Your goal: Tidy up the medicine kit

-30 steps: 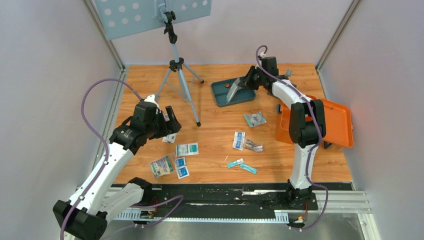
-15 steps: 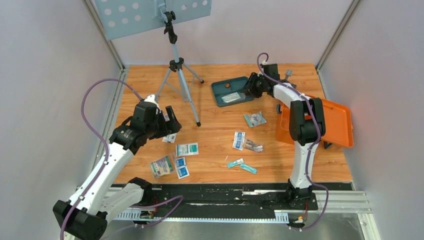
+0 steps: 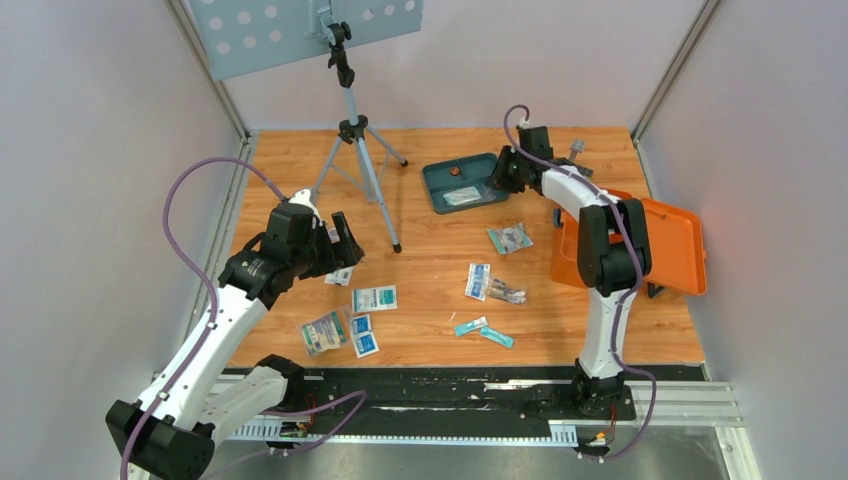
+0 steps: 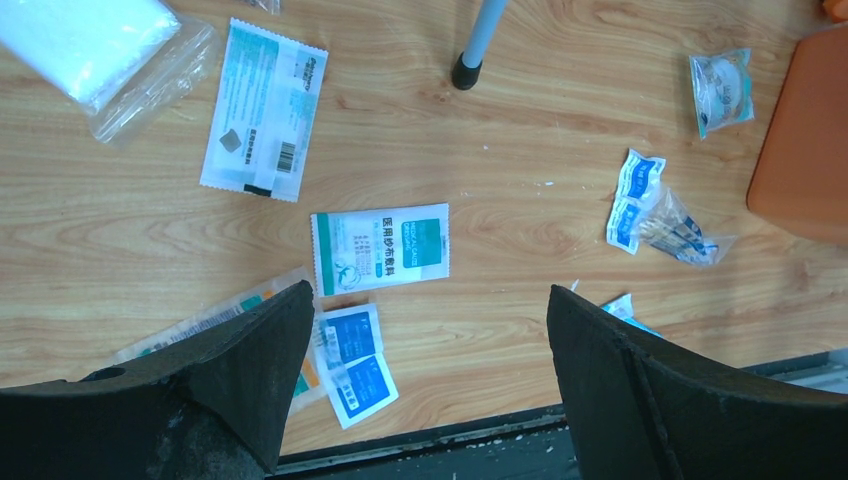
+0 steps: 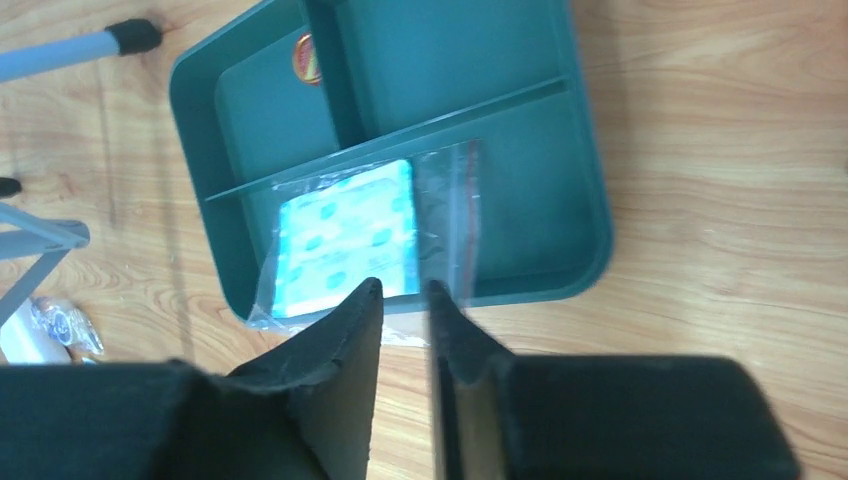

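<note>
So, right pincer (image 5: 402,286) slightly parted over the bagged pack (image 5: 345,240) in the teal tray (image 5: 545,160) — left pincer (image 4: 430,293) spread wide.

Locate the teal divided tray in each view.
Top external: teal tray, back centre, right of the tripod.
Left wrist: not in view.
Right wrist: upper centre, a bagged pad inside.
Shared landmark: the tripod, in all three views.

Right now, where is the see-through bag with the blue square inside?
In the right wrist view, the bag lies in the teal tray, in its long compartment, just beyond the right hand, at the far side of the table.
</note>
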You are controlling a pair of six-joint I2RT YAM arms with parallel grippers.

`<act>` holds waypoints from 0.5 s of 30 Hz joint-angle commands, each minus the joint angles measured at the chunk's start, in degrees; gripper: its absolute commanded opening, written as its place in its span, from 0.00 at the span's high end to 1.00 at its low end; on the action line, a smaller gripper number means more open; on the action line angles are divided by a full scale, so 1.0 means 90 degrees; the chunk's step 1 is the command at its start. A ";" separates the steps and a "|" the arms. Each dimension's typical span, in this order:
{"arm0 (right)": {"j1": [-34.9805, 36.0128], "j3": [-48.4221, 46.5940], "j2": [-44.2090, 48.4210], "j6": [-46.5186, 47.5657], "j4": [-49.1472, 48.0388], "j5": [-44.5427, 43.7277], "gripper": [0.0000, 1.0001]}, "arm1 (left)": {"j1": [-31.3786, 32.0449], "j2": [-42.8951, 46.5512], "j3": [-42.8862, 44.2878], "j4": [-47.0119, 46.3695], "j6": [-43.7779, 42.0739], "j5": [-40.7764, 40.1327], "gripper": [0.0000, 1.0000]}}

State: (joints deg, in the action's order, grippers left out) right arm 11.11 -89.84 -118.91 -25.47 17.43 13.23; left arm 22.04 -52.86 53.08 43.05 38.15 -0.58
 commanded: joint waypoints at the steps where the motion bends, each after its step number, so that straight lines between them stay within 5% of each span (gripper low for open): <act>1: 0.0513 -0.0270 0.0176 0.0370 0.0081 -0.0404 0.86 | -0.0027 0.0073 0.0074 -0.0135 0.0005 -0.0004 0.05; 15: 0.0865 -0.1133 -0.0855 0.0286 0.0511 -0.0373 0.98 | -0.0027 0.0076 0.0238 0.0081 -0.0153 -0.0206 0.06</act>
State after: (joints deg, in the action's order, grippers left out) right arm 19.51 -97.27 -124.44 -23.38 20.53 10.74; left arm 22.04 -52.86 53.08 43.07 38.09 -0.58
